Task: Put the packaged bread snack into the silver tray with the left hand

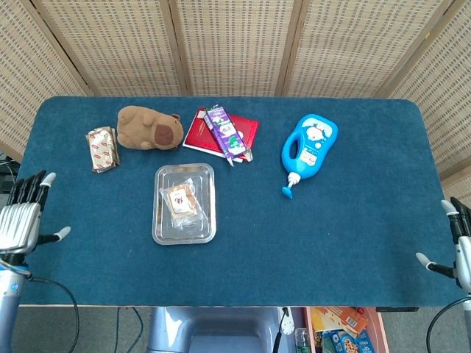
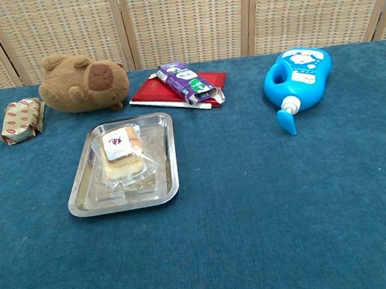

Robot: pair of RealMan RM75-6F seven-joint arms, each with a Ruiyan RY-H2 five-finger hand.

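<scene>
The packaged bread snack (image 1: 181, 201) (image 2: 122, 157) lies flat inside the silver tray (image 1: 206, 226) (image 2: 166, 154), in clear wrap with a small label. My left hand (image 1: 22, 219) hangs off the table's left edge in the head view, empty, fingers spread, far from the tray. At the right edge of that view my right hand (image 1: 455, 246) is open and partly cut off. Neither hand shows in the chest view.
A brown plush animal (image 1: 149, 128) and a wrapped snack (image 1: 101, 148) lie at the back left. Behind the tray are a red book (image 1: 239, 129) with a purple carton (image 1: 227, 132) on it. A blue bottle (image 1: 307, 148) lies right of centre.
</scene>
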